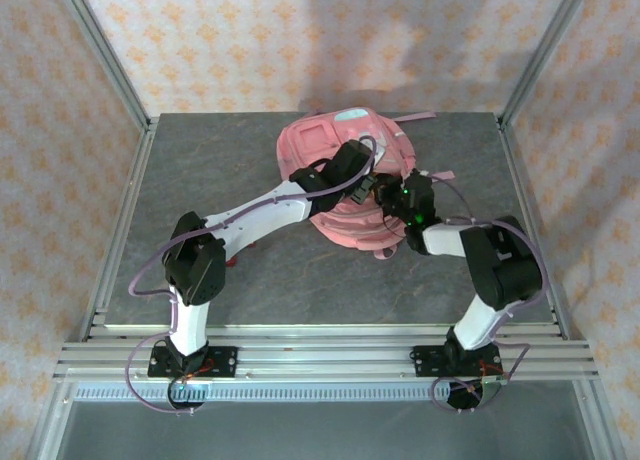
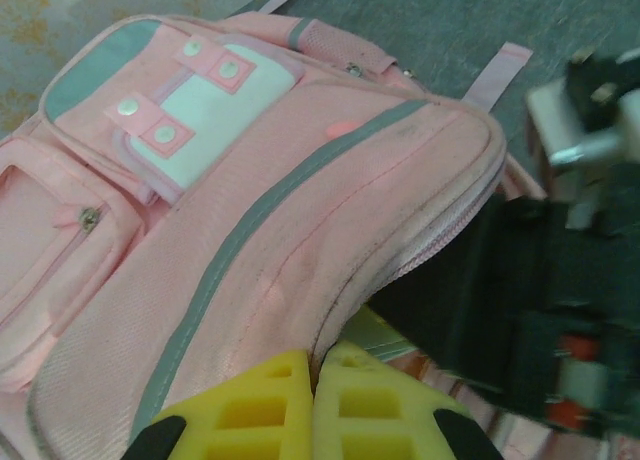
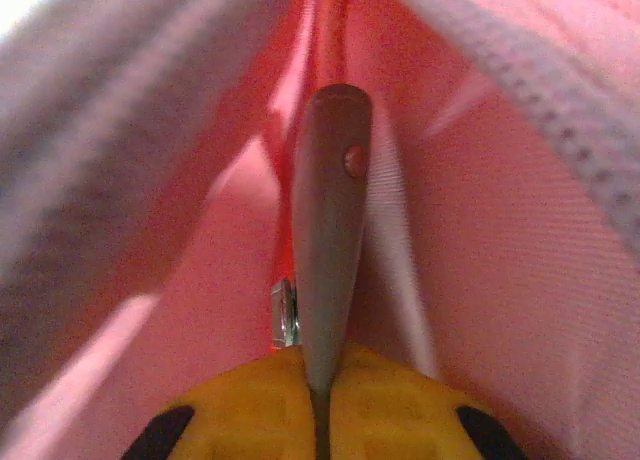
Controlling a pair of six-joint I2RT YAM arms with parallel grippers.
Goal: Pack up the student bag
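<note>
The student bag [image 1: 320, 145], pink with a teal and white front patch, lies at the back middle of the grey table. My left gripper [image 2: 315, 365] is shut on the edge of the bag's pink top flap [image 2: 300, 210], by the zip trim, holding it up over a dark opening. A pale green item [image 2: 385, 332] peeks out under the flap. My right gripper [image 3: 322, 365] is inside the bag, pink lining [image 3: 500, 230] all round it, shut on a slim grey tapered object [image 3: 328, 230] with a small rivet. From above, both grippers [image 1: 368, 185] [image 1: 395, 195] meet at the bag's right side.
The right arm's dark wrist [image 2: 560, 310] crowds the bag opening beside my left fingers. Loose pink straps [image 1: 415, 117] trail off the bag's far right. Metal frame posts [image 1: 140, 110] stand at the table's back corners, and a rail [image 1: 320, 355] runs along the near edge.
</note>
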